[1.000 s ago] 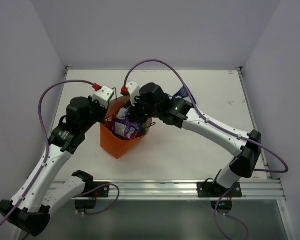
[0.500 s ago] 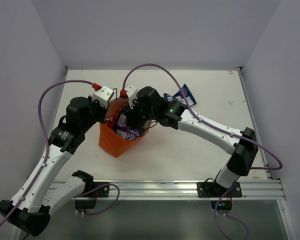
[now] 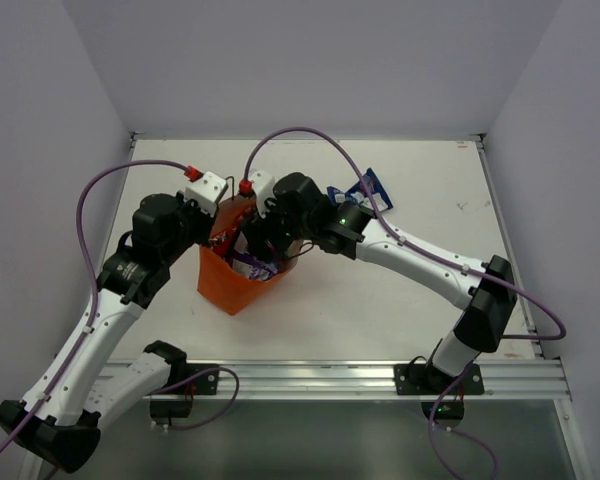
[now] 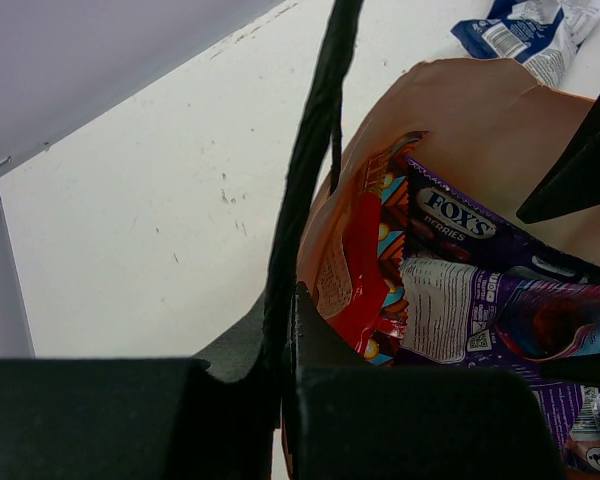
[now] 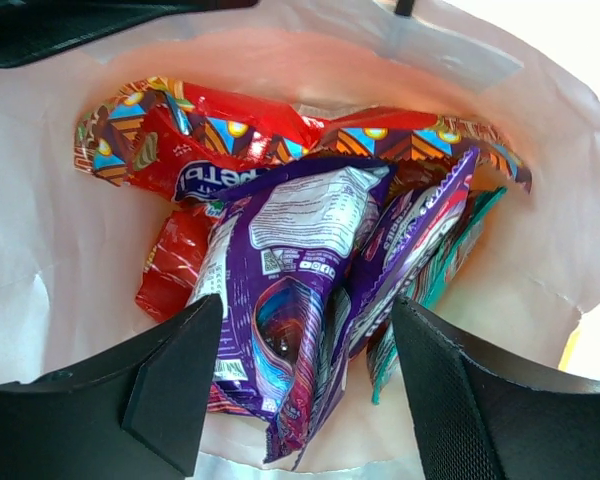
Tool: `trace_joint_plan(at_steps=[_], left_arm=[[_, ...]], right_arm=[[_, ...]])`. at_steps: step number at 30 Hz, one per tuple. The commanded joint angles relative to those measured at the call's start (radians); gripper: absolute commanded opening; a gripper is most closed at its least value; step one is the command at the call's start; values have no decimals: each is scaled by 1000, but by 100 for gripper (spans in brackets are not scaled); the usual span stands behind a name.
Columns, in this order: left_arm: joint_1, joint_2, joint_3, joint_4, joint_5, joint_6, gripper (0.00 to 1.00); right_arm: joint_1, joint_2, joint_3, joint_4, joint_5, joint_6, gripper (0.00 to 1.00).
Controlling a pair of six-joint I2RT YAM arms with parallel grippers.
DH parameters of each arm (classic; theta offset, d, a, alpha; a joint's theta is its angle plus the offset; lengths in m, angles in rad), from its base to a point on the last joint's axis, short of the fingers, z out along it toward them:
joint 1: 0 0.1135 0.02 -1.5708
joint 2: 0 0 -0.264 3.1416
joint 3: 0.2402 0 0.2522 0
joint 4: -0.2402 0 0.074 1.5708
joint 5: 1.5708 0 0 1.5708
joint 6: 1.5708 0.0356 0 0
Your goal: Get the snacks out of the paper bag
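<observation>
bench [image 3: 400, 300]: carries paper bag [image 3: 242, 288] and one loose packet [image 3: 365, 190].
paper bag: left of bench centre, upright, mouth up, between the two arms.
snacks [image 5: 280, 290]: inside paper bag, overlapping; middle ones standing on edge, others lying behind them against the bag wall.
loose packet: flat on bench, behind and right of paper bag, apart from it.
left claw [image 4: 285, 300]: at left rim of paper bag, pinched onto the handle loop.
right claw [image 5: 305, 330]: inside bag mouth, above snacks, one finger either side of the middle packet.
</observation>
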Motion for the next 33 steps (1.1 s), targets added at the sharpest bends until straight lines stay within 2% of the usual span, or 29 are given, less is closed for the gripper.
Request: trace_joint_plan(at_steps=[1,11,15,18,26,33], left_arm=[[0,-40,35,162,-10,15,0],[0,-41,35,158,-16,18,0],[1,-40,33,155,-16,20,0],[0,-40,33,151,-15,18,0],[0,-47,38,142,-13,21,0],[0,-49,36,138,-13,26,0]], right_arm=[[10,-57,54,24,23,-47,72],[30,-86,37,104,-15,-108,70],[33,-98,-7,169,-96,-121,60],[33,-51,25,126,-120,-125,56],[21,61,16,80,-48,-119,55],[12,46,-21,81,37,-136,64]])
